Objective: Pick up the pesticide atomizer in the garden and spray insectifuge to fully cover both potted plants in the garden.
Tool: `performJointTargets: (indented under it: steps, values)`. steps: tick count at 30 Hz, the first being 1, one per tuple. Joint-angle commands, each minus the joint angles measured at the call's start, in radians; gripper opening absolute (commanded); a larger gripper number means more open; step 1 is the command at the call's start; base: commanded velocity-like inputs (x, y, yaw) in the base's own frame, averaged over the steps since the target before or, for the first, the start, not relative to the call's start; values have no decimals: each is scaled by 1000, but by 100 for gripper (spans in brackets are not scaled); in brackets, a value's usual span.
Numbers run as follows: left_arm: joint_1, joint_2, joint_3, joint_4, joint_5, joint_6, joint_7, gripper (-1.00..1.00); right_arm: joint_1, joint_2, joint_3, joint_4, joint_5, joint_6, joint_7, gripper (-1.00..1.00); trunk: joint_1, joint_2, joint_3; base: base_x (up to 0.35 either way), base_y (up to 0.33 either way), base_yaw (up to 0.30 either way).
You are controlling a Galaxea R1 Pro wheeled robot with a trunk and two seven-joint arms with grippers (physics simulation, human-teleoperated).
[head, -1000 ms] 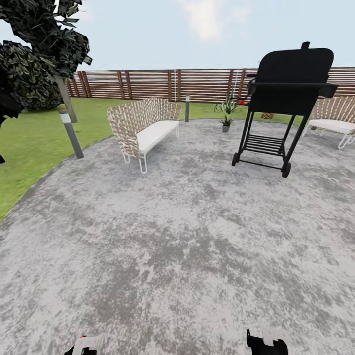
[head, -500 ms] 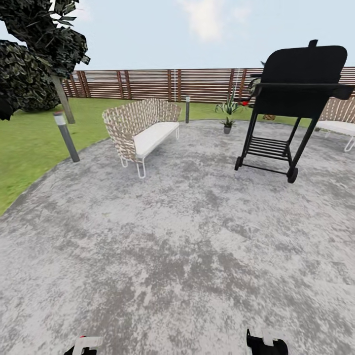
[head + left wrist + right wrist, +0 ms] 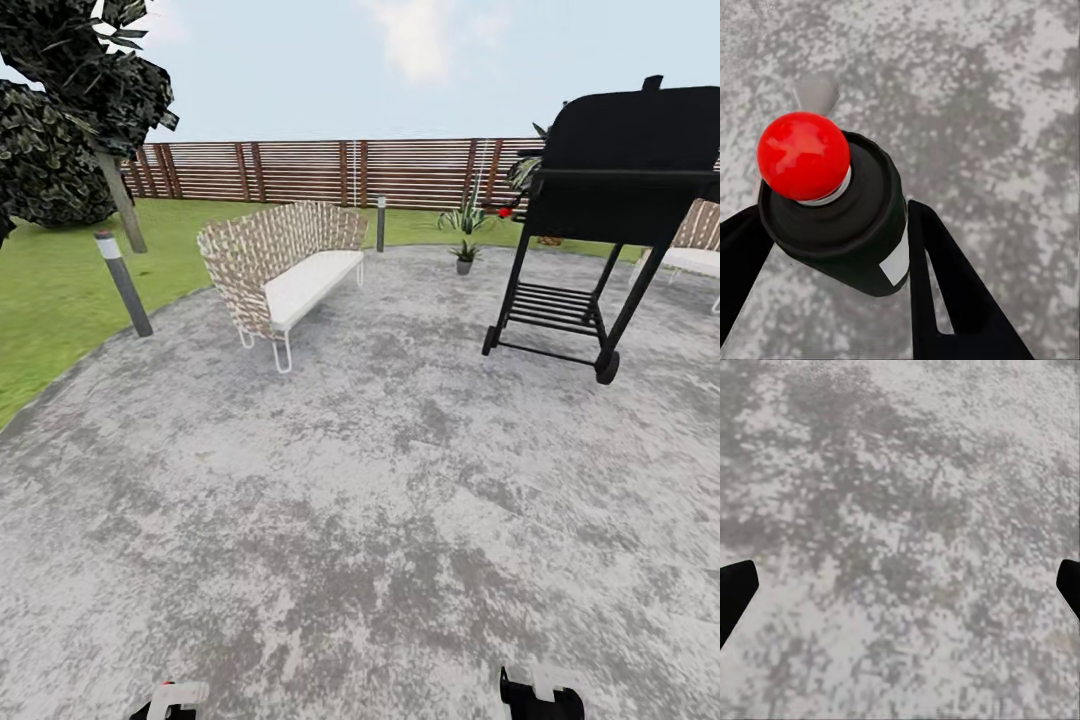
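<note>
My left gripper (image 3: 836, 217) is shut on the pesticide atomizer (image 3: 862, 225), a dark cylinder with a white label patch and a round red top. It hangs above the grey speckled patio (image 3: 380, 480). My right gripper (image 3: 904, 585) is open over bare patio, with nothing between its fingers. In the head view both wrists peek in at the lower edge, left gripper (image 3: 168, 700) and right gripper (image 3: 540, 695). Far ahead, at the patio's back rim, stand two potted plants: a small one (image 3: 463, 252) and another partly hidden behind the grill.
A wicker bench (image 3: 285, 262) with a white cushion stands ahead on the left. A black grill on wheels (image 3: 600, 210) stands ahead on the right. Bollard lamps (image 3: 122, 283) edge the patio, lawn (image 3: 50, 290) lies to the left, and a slatted fence (image 3: 300, 170) closes the back.
The whole head view has shifted: the camera moved forward, so the bench and grill look nearer and further apart. Both grippers keep their pose.
</note>
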Motion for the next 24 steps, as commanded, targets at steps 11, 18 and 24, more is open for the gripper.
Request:
performJointTargets:
  steps: [11,18,24]
  values:
    - [0,0,-8,0,5,-2,3,-100,-1,0,-6,1,9,-3,-1,100,0,0,-1,339,29,-220]
    - [0,1,-7,0,5,-2,5,-100,-1,0,-7,1,9,-3,-4,100,0,0,-1,339,80,-214]
    - [0,5,-6,0,5,-1,22,-100,-1,-5,-6,2,12,-3,1,100,0,0,-1,339,8,-16]
